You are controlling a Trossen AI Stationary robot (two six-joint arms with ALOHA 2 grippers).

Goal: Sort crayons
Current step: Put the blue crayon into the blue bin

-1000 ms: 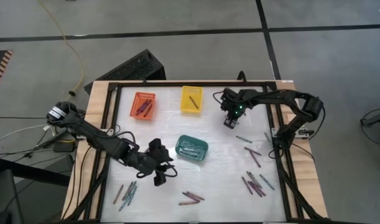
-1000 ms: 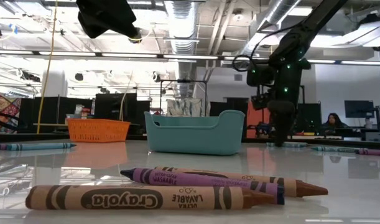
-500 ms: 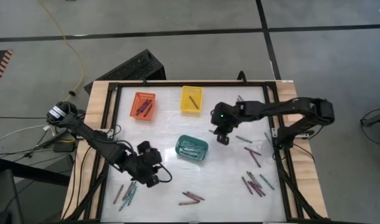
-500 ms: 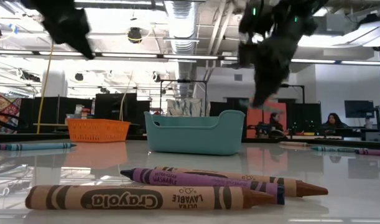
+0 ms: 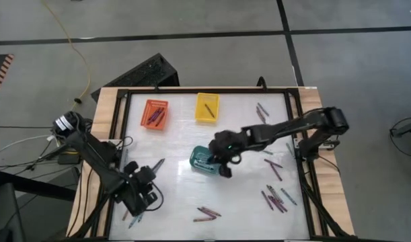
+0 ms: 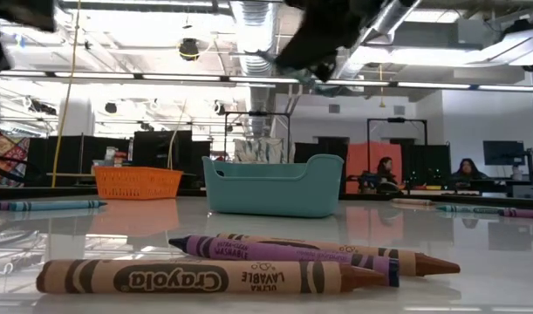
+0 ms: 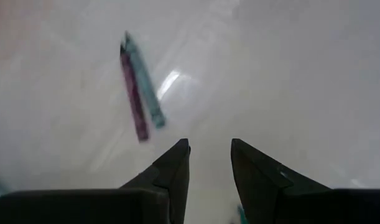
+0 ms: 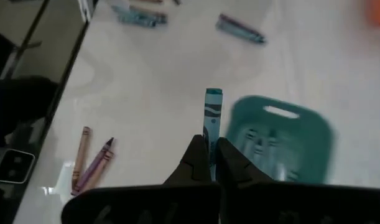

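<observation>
Crayons lie in loose groups on the white table: at the right (image 5: 276,198), near the front edge (image 5: 206,213) and at the left (image 5: 134,210). My right gripper (image 5: 225,168) hangs over the right end of the teal basket (image 5: 205,160), shut on a teal crayon (image 8: 213,115). My left gripper (image 5: 146,196) is open near the front left, above bare table. A purple crayon (image 7: 134,102) and a teal one (image 7: 145,87) lie side by side just beyond its fingertips (image 7: 209,146). The orange basket (image 5: 155,113) and the yellow basket (image 5: 206,106) each hold crayons. My right gripper pinches the teal crayon between its two fingers at one end (image 8: 208,135). The crayon runs on along the fingers, and its flat free end (image 8: 213,93) sticks out past the tips. It is lifted clear of the table, beside the teal basket, and slants downward.
More crayons lie at the far right (image 5: 261,111) and mid right (image 5: 272,165), and a pair left of the teal basket. A black frame (image 5: 299,134) borders the table. In the low view, brown (image 6: 205,277) and purple (image 6: 283,253) crayons lie close to the camera.
My right gripper, shut throughout, has risen off the table right of the yellow basket and swung toward the near left, ending over the teal basket with the teal crayon. My left gripper has moved from beside the teal basket toward the near left corner, dropping and tipping downward.
</observation>
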